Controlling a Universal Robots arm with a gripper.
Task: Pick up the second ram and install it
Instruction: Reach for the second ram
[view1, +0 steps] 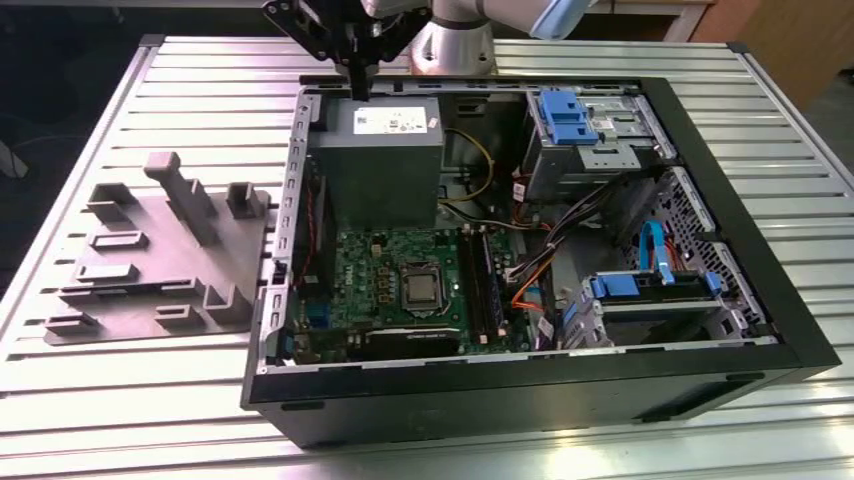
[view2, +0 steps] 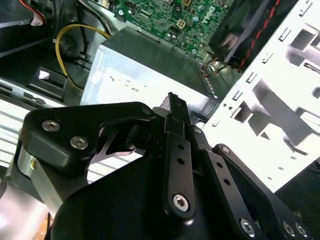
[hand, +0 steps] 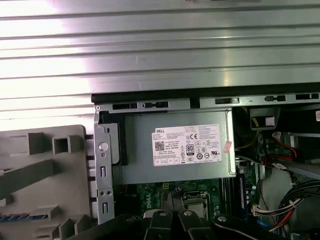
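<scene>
My gripper (view1: 360, 90) hangs above the back edge of the open computer case (view1: 761, 330), over the grey power-supply box (view1: 378, 160). Its black fingers (view2: 172, 107) are pressed together with nothing between them. In the first wrist view a thin blue strip (hand: 20, 216), which looks like the second ram, lies on the grey fixture (hand: 45, 170) beside the case, apart from the gripper (hand: 170, 217). Another blue-green strip (view1: 491, 290) stands in a slot next to the green motherboard (view1: 387, 290).
The grey fixture (view1: 154, 260) with posts and slots sits on the slatted metal table (view1: 134, 400) at the exterior view's left. Inside the case are drive cages with blue clips (view1: 567, 115), orange and blue cables (view1: 654, 250) and yellow wires (view2: 75, 35).
</scene>
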